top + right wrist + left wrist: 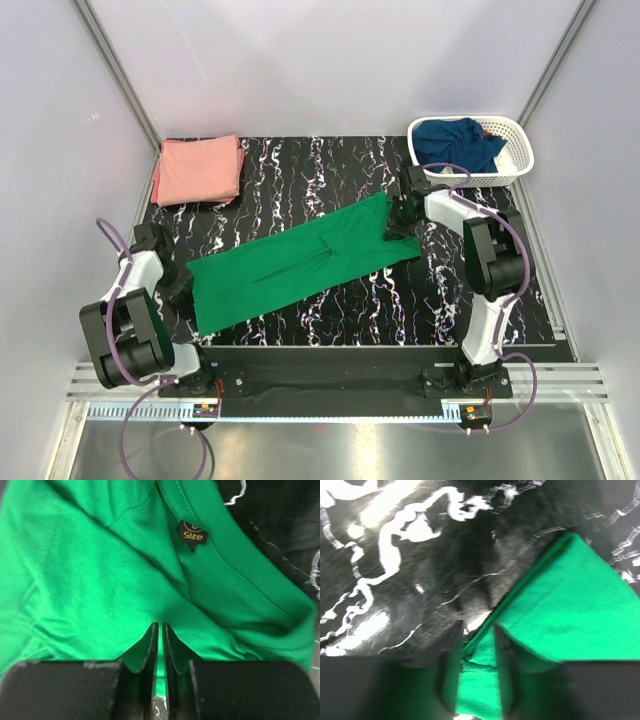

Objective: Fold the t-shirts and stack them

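Note left gripper (476,630) down at the middle of the hem end of the green t-shirt (300,262), fingers (451,680) a little apart with a green fold in the gap. Cannot tell whether pinched or loose. Ahead and right of those fingers, see a clean layered edge tapering to a point. Left of them, only bare black marbled table (395,605).

Further out, note right gripper (159,626) at the collar end, fingers nearly together, empty above the green cloth. Just ahead of those fingertips, spot the size tag (192,534) and ribbed neckline curving off right.

Between the two sets of fingers, find the shirt as a long narrow band lying flat, slanting near-left to far-right. Judged as mid-fold: lengthwise fold in place, crosswise fold to come.

For a good fold:
- Catch all layers at the left end before lifting.
- Raise both ends level, with light tension to avoid sag or twist.
- Lay hem onto collar with edges matched.
- Let go only once flat.
- Watch for the top layer slipping from the left fingers.

Far beyond the left fingers, see the salmon pink t-shirt (198,170) folded, likely the stack spot. Beyond the right fingers, see the navy t-shirt (455,142) bunched in the white basket (523,158), not yet folded.
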Robot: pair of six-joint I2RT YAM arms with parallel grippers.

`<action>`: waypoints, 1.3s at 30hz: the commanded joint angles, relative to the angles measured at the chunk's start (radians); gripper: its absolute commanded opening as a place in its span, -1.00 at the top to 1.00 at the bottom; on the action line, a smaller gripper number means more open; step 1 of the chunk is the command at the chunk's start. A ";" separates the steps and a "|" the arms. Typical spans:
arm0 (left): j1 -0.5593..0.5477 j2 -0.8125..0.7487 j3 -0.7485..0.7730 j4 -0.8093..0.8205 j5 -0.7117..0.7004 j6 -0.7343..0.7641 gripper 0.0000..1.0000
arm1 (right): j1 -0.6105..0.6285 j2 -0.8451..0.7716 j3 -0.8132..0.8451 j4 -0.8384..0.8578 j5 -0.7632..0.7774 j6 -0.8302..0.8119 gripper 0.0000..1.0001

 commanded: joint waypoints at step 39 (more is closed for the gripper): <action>-0.185 0.057 0.082 0.265 0.655 0.111 -0.27 | 0.003 0.197 0.583 -0.133 -0.078 -0.016 0.81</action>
